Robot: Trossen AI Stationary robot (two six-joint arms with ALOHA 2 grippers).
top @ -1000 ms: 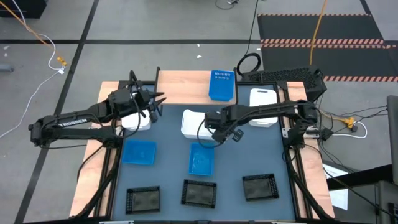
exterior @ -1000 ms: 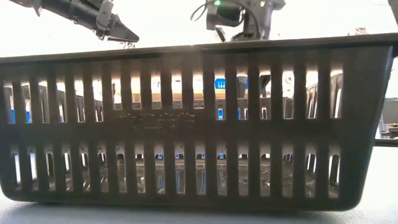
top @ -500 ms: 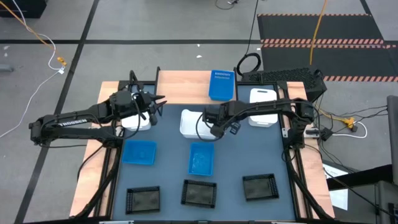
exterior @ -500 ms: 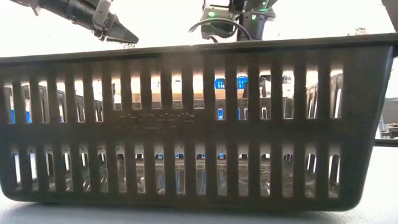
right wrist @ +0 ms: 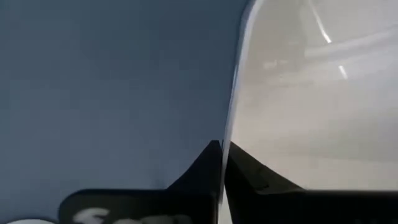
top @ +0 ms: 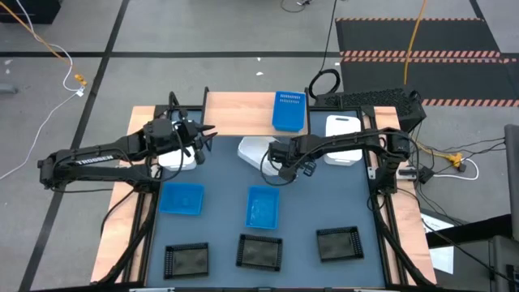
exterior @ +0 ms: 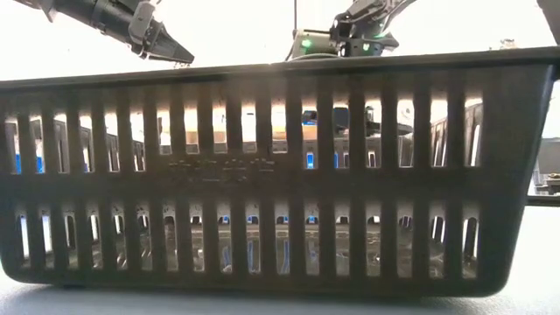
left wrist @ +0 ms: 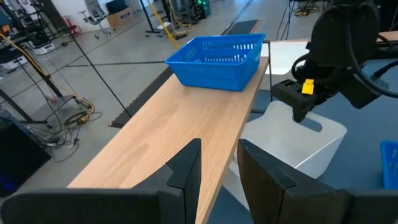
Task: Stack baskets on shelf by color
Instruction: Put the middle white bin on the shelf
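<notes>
Tilted now where it sat flat a second ago, the middle white basket [top: 253, 149] has one side lifted, pinched by the right gripper [top: 278, 161]. In the right wrist view the 2 dark fingers [right wrist: 249, 177] are clenched on the basket's thin white wall [right wrist: 233, 106], with the blue-grey mat [right wrist: 112, 81] beside it. The left wrist view shows that gripper's tip at the handle slot of the raised basket, just off the shelf's front edge.

The left gripper [top: 204, 135] hangs above the shelf's [top: 239, 113] left end, its fingers [left wrist: 186, 168] parted with nothing between them.

1 blue basket [top: 289, 111] stands on the shelf's right end. 1 white basket [top: 177, 158] lies under the left arm near the mat's back left corner, another white basket [top: 343, 128] by the back right corner. 2 blue baskets [top: 181, 198] [top: 263, 207] sit mid-mat, and 3 black baskets [top: 186, 259] [top: 259, 251] [top: 338, 242] line the mat's front edge, the middle 1 filling the low view.
</notes>
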